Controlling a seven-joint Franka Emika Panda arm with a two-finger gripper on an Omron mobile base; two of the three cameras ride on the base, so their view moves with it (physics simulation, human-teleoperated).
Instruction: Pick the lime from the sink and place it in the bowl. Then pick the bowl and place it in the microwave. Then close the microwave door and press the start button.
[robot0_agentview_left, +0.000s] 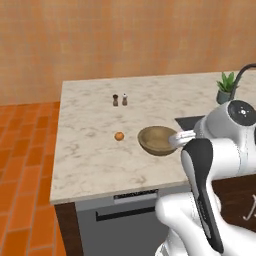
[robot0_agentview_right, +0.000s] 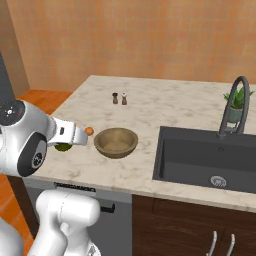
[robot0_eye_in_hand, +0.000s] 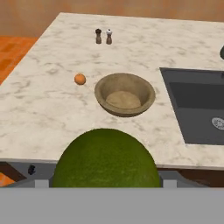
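Lime up in the air, bowl empty

The green lime (robot0_eye_in_hand: 105, 159) hangs near the counter's front edge; the upright wooden bowl (robot0_eye_in_hand: 124, 94) sits left of the dark sink (robot0_agentview_right: 205, 157).

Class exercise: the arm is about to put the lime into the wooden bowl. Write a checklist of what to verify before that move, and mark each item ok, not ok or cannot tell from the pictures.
1. Lime is in the hand: ok, it sits right in front of the hand camera and shows green under the hand in the right base view.
2. Bowl is upright: ok.
3. Bowl is empty: ok, only bare wood inside.
4. Hand is over the bowl: not ok, it is beside the bowl, near the counter's front edge.
5. Small orange fruit is out of the bowl: ok, it lies apart on the counter.
6. Grip is firm: cannot tell.
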